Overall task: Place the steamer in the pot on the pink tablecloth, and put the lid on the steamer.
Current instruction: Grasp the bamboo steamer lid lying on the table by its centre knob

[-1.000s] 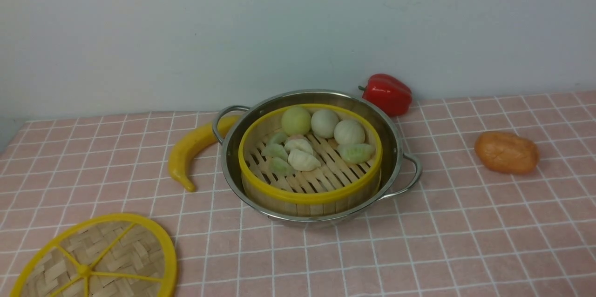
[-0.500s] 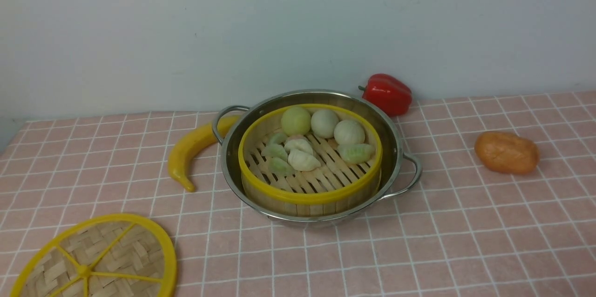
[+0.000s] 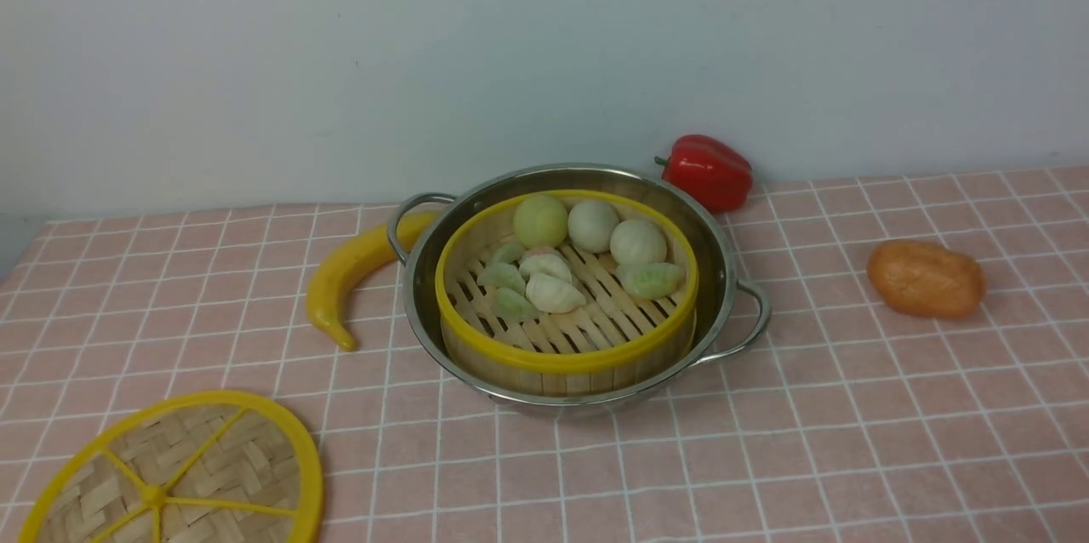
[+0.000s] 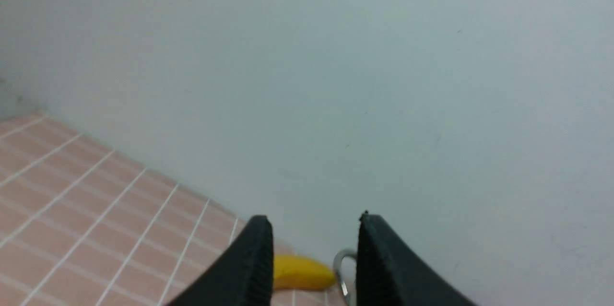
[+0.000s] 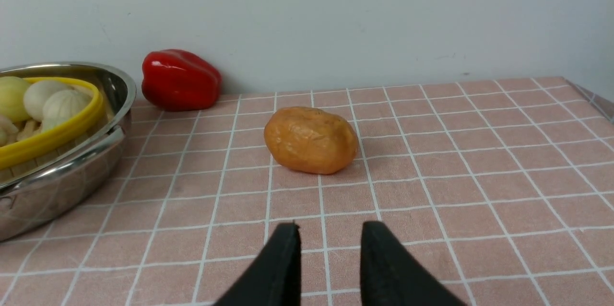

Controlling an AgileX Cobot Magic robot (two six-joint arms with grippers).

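Note:
The steamer (image 3: 566,356), a bamboo basket with a yellow rim, sits inside the steel pot (image 3: 723,271) on the pink tablecloth (image 3: 851,441); buns and dumplings lie on its slats. The lid (image 3: 213,458), a woven disc with yellow spokes, lies flat at the front left, partly cut off by the frame. Neither gripper shows in the front view. My left gripper (image 4: 314,219) is open and empty, facing the wall with the pot's handle (image 4: 341,267) beyond it. My right gripper (image 5: 330,227) is open over bare cloth, away from the pot (image 5: 62,176) and steamer (image 5: 53,138).
A yellow banana (image 3: 349,271) lies against the pot's left side. A red pepper (image 3: 708,171) stands by the back wall. An orange potato-like lump (image 3: 926,277) lies right of the pot, straight ahead of my right gripper (image 5: 312,139).

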